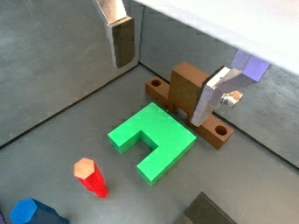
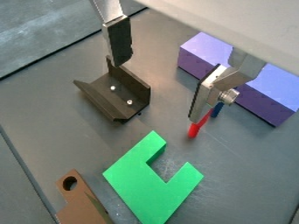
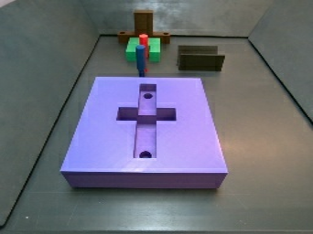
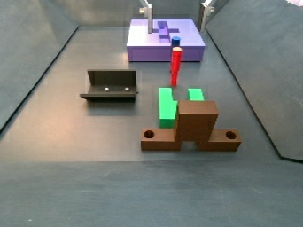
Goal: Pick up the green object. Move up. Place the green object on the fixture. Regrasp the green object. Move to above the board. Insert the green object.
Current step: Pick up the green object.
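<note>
In both wrist views the pincer (image 2: 163, 77) shows flat silver finger plates with dark pads (image 2: 119, 42).

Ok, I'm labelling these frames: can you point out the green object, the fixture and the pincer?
green object (image 1: 147, 133), a wrist view, on its flat top face.
fixture (image 4: 109, 86), a side view, on its inner back wall.
pincer (image 2: 163, 68), a wrist view, above the floor, midway between its open fingertips.

Side views face oppositely; wrist views above green object (image 1: 152, 140), end effector (image 1: 167, 70).
</note>
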